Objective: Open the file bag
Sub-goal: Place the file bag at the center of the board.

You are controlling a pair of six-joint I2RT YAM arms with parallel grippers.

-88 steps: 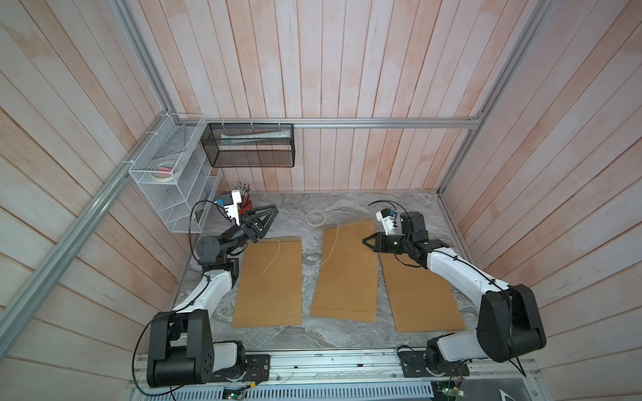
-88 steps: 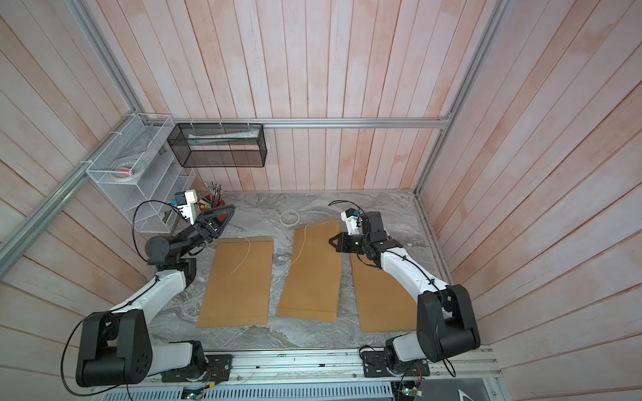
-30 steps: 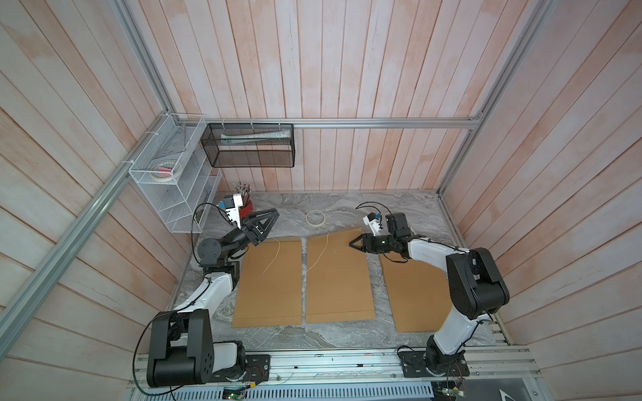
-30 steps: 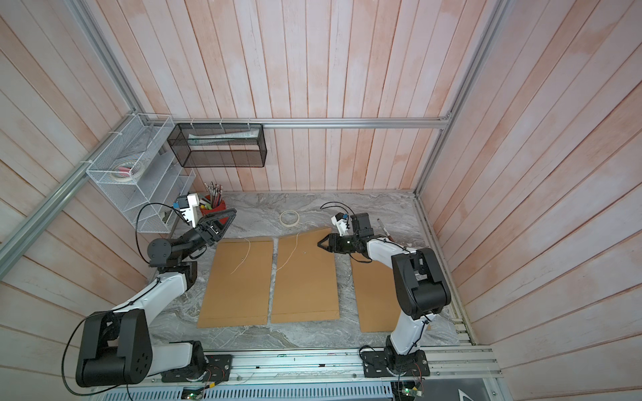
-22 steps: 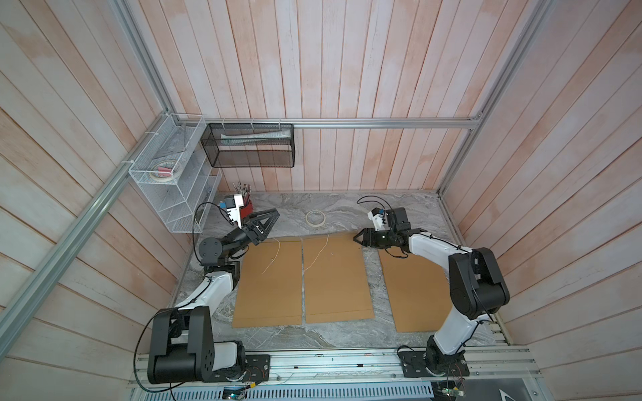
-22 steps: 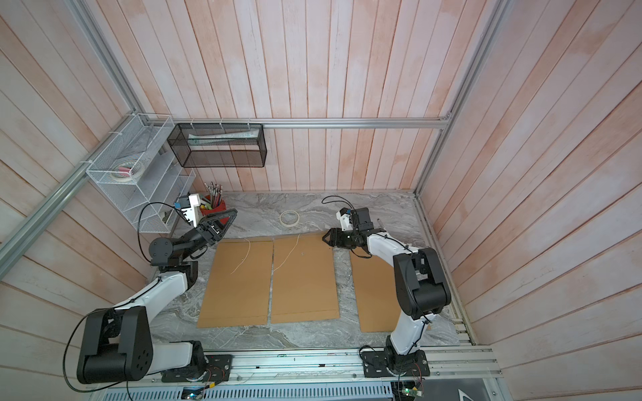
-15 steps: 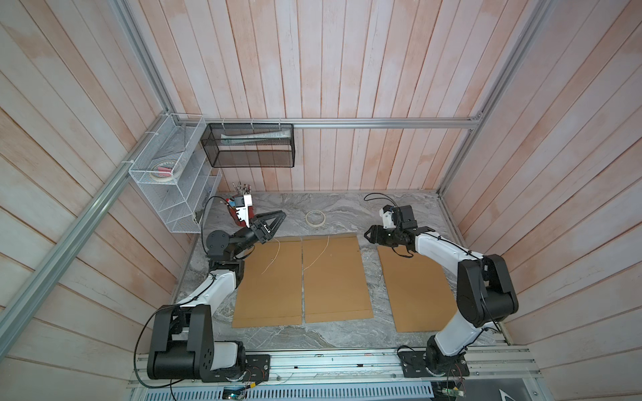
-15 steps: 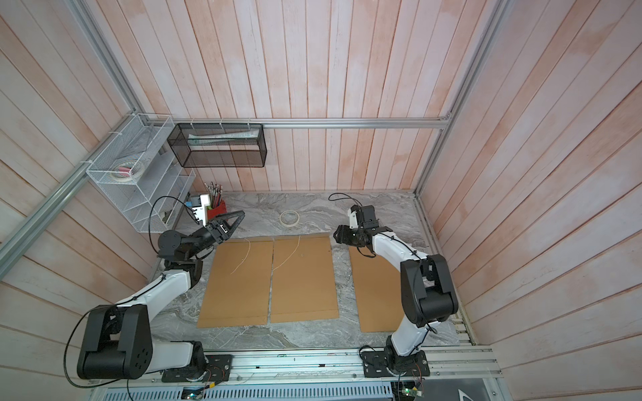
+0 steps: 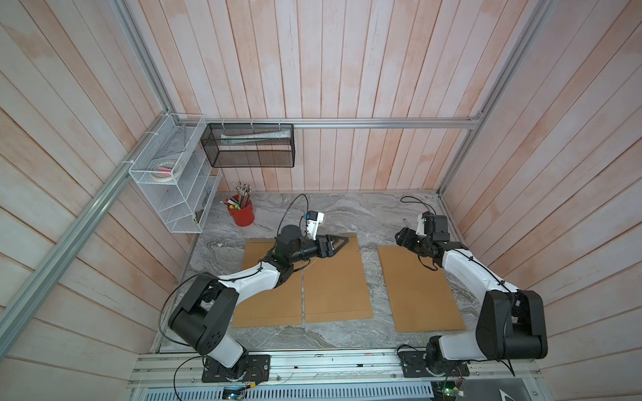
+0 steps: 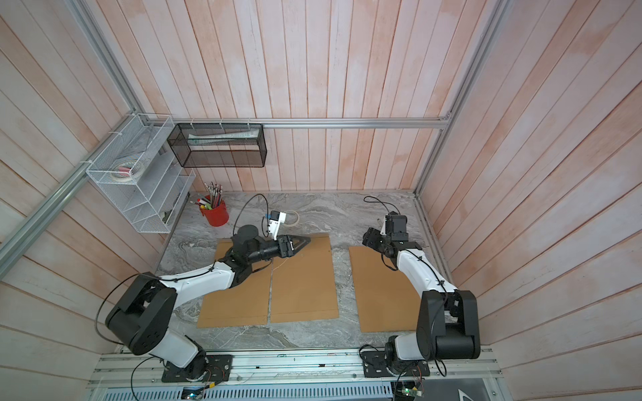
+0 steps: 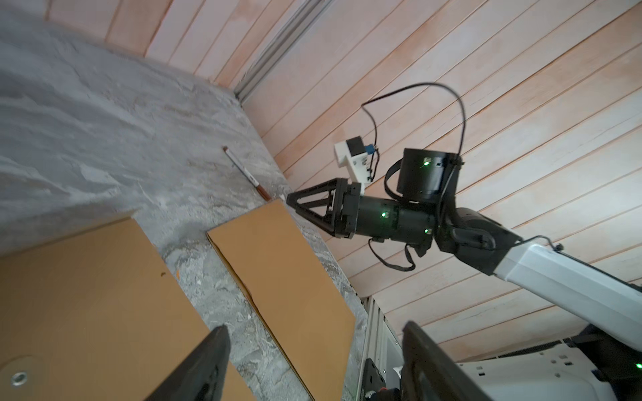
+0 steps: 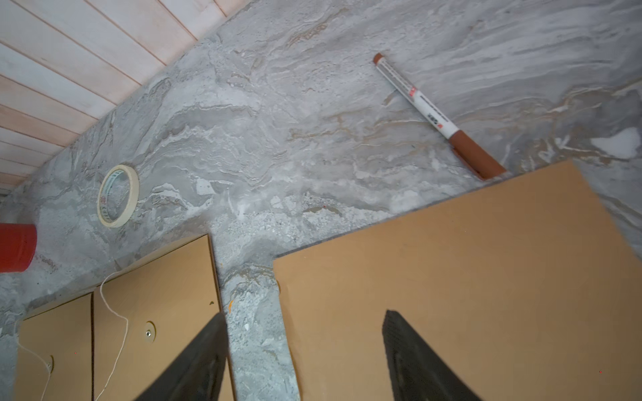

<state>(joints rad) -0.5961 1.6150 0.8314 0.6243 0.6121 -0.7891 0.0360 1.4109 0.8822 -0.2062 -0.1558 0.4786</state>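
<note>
Three brown file bags lie flat on the marble table in both top views: a left bag (image 9: pixel 267 295), a middle bag (image 9: pixel 335 284) touching it edge to edge, and a right bag (image 9: pixel 417 291) set apart. The middle bag (image 12: pixel 156 295) shows a round button (image 12: pixel 149 333) and a loose white string (image 12: pixel 114 312). My left gripper (image 9: pixel 343 240) hovers open over the middle bag's far edge, nothing between its fingers (image 11: pixel 208 364). My right gripper (image 9: pixel 399 237) is open and empty above the right bag's (image 12: pixel 451 277) far left corner.
A brown-capped marker (image 12: pixel 430 114) lies just beyond the right bag. A tape roll (image 12: pixel 118 196) and a red pen cup (image 9: pixel 242 215) stand at the back left. A white wire rack (image 9: pixel 170 180) and a black mesh basket (image 9: pixel 252 145) hang on the walls.
The right gripper slid the middle bag left against the left bag, let go and drew back right. The left arm swung right over the middle bag. Both jaws widened.
</note>
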